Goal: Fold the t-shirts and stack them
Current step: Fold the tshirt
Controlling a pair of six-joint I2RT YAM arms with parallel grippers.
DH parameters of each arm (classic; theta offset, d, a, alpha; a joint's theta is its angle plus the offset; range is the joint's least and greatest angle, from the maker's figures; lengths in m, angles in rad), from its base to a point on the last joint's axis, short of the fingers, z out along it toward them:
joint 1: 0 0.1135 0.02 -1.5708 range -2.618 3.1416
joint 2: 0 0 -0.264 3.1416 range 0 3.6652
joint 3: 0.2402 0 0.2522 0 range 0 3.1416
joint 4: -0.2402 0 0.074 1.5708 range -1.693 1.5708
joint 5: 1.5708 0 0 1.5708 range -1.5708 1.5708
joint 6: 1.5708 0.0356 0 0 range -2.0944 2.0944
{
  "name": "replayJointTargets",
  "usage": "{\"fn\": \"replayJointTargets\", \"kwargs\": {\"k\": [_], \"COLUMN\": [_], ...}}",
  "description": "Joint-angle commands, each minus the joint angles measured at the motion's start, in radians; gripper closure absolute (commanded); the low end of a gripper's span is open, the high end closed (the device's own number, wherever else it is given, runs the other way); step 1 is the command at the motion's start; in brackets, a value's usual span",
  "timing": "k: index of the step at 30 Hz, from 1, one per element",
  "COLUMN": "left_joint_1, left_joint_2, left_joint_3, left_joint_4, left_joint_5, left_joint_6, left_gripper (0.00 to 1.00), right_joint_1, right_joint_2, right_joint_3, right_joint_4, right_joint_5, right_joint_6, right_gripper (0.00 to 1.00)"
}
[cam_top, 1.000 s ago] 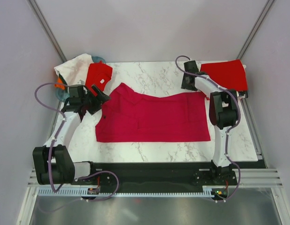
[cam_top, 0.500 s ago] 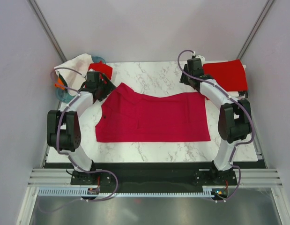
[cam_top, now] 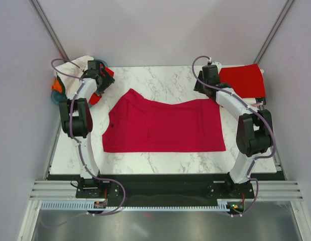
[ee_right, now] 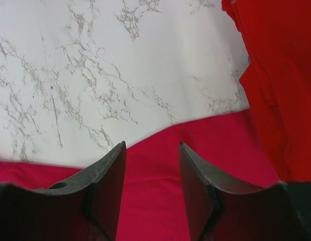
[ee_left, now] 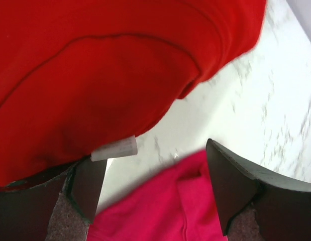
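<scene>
Top external view: the crimson-magenta t-shirt (cam_top: 163,126) is being shown flat on the surface (cam_top: 165,80). The left gripper (ee_left: 158,170), over the heap at the far left corner, and the right gripper (ee_right: 151,150), over the t-shirt's far edge, are being held apart, empty; both far corners should be pinched evenly.

- 1 spread t-shirt (cam_top: 163,125) lies in the middle of the table (cam_top: 165,80).
- 1 folded t-shirt (cam_top: 243,79) sits at the far right corner, along the right edge.
- A heap of t-shirts (cam_top: 77,66) sits at the far left corner.
</scene>
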State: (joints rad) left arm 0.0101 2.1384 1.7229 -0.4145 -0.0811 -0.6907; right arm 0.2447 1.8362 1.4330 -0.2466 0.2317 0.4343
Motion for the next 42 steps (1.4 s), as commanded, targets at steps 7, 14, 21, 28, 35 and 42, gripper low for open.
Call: {"fn": "replayJointTargets", "kwargs": {"k": [7,14,21,28,35,42], "left_joint_1": [0.148,0.024,-0.05,-0.13,-0.133,-0.133], "left_joint_2": [0.072,-0.066,-0.204,-0.249,-0.129,-0.017], "left_joint_3": [0.15,0.119,-0.032,-0.125,-0.083,-0.023], "left_joint_4": [-0.109,-0.086,-0.084,-0.04,-0.02,-0.02], "left_joint_5": [-0.039,0.047,0.05,0.037,0.061,0.063], "left_joint_6": [-0.04,0.079,0.1,0.112,0.108,0.105], "left_gripper": [0.12,0.12,0.17,0.31,0.41,0.41], "right_joint_1": [0.001,0.001,0.001,0.001,-0.001,0.001], "right_joint_2": [-0.117,-0.048,-0.048,-0.038,-0.051,-0.049], "right_joint_3": [-0.095,-0.032,-0.051,-0.051,-0.068,-0.071], "right_joint_4": [0.001,-0.095,-0.095,-0.083,-0.068,-0.068], "right_joint_5": [0.063,0.153,0.143,0.104,0.086,0.086], "right_joint_6": [-0.008,-0.009,-0.011,0.004,0.009,0.006], "right_gripper": [0.45,0.47,0.48,0.49,0.49,0.49]}}
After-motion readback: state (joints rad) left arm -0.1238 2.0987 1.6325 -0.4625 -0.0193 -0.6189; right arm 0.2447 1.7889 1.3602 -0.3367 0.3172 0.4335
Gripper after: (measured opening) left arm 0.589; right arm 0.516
